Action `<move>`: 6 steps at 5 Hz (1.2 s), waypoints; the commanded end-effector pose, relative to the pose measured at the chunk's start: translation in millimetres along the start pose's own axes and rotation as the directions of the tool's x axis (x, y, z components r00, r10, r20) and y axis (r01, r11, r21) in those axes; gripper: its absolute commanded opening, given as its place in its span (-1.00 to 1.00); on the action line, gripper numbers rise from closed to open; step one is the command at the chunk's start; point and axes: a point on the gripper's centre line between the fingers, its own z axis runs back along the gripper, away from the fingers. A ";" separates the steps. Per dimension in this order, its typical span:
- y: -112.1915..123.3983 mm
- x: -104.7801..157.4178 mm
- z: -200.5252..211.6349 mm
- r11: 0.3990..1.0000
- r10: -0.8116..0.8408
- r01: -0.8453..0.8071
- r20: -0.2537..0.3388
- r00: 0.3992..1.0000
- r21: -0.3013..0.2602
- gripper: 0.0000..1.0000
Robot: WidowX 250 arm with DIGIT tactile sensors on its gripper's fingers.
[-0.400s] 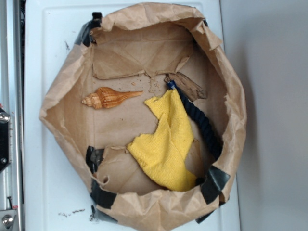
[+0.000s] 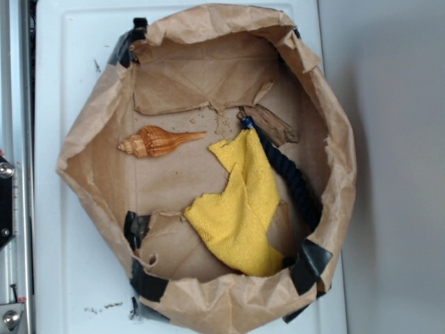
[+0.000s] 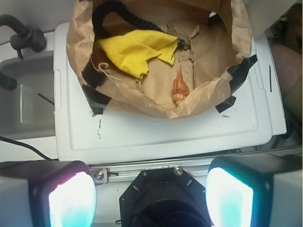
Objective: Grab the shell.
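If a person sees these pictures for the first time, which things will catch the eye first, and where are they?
The bright yellow cloth stands out first, crumpled on the floor of the brown paper bag, with a dark blue rope running along its edge. Apart from it lies the small orange shell, alone on bare paper. In the wrist view, the gripper is outside the bag, its two fingers wide apart.

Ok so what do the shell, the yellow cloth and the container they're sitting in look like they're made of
The shell looks like natural seashell: hard, orange-tan, ribbed and striped, with a slight gloss. The yellow cloth looks like soft microfiber or terry; its surface is nubby and it lies in loose folds. The container appears to be brown kraft paper, matte, crumpled and torn, with black tape on its rim.
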 end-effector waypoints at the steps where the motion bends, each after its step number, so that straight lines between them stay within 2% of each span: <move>1: 11.5 62.0 -0.4 0.997 0.023 -0.023 -0.009 1.000 -0.079 1.00; 2: 20.3 87.2 -11.7 0.997 -0.015 0.016 0.019 1.000 -0.077 1.00; 3: 30.4 106.5 -40.4 0.993 -0.096 0.098 0.024 0.995 -0.071 1.00; 4: 39.7 121.4 -79.8 0.987 -0.161 0.161 -0.003 0.987 -0.024 1.00; 5: 50.5 72.8 -111.3 0.982 -0.189 0.188 -0.041 0.981 -0.022 1.00; 6: 50.5 72.8 -111.3 0.982 -0.189 0.188 -0.041 0.981 -0.022 1.00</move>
